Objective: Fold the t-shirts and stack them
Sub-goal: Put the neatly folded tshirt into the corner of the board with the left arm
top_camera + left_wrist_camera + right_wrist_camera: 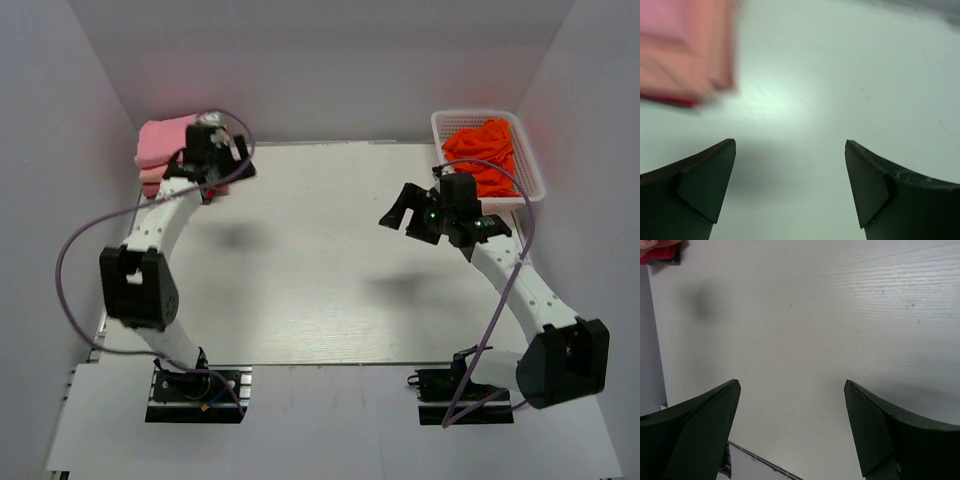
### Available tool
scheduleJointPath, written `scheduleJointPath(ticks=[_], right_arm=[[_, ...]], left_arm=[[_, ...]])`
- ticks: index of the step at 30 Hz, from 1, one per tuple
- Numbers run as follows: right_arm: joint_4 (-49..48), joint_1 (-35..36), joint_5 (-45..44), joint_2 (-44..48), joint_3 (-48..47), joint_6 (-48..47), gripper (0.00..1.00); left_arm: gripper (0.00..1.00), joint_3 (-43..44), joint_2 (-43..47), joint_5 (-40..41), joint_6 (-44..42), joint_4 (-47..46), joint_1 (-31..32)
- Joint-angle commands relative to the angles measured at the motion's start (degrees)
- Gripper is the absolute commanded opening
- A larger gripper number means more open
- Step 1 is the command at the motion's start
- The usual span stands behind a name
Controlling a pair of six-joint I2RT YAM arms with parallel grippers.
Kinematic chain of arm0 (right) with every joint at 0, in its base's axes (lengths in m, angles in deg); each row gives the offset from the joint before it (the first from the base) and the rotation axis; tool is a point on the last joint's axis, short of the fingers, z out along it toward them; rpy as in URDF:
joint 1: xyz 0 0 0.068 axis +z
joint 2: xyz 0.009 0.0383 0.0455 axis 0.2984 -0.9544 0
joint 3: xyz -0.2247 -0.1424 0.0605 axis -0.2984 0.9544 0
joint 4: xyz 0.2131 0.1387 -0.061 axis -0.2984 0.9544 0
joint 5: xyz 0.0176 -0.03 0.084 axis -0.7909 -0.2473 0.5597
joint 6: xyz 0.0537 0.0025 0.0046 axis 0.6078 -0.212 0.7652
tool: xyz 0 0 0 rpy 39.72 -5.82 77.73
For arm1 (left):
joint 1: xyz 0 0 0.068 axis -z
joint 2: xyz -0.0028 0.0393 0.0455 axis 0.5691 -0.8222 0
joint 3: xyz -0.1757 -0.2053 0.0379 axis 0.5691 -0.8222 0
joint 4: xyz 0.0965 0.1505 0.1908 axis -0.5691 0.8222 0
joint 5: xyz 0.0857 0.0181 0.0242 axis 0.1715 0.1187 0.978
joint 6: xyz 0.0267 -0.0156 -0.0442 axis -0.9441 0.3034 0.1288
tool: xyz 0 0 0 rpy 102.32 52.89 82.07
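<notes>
At the far left corner of the worktop (pixel 320 260) lies a folded stack of pink and salmon t-shirts (pixel 165 145). Just beside it hangs the left hand (pixel 790 146), fingers apart, empty. Rightward, the right hand (pixel 792 385), also spread, hovers near the white basket (pixel 530 175) holding what seem crumpled orange-red t-shirts (pixel 482 150).

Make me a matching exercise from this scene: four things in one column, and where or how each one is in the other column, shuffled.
Things:
1. rose-pink folded cloth t-shirt
2. bright orange-red crumpled cloth t-shirts
3. left gripper
4. right gripper

Places or states:
A. open, near the white lattice plastic basket
B. topping the folded stack at the far left corner
C. heaped inside the basket
D. open, next to the folded stack

Pairs: 1-B, 2-C, 3-D, 4-A
</notes>
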Motion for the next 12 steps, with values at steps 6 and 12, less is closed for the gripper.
scheduleJointPath(ticks=[6,12], right_arm=[[-3.84,-0.06,-2.14,15.94,13.29,0.84,0.90],[-3.75,-0.06,-1.44,23.67,19.10,1.19,0.90]], left_arm=[[1.00,-21.23,22.23,3.54,11.61,5.82,14.17],[1.00,-33.11,33.31,3.63,15.56,-0.13,18.91]])
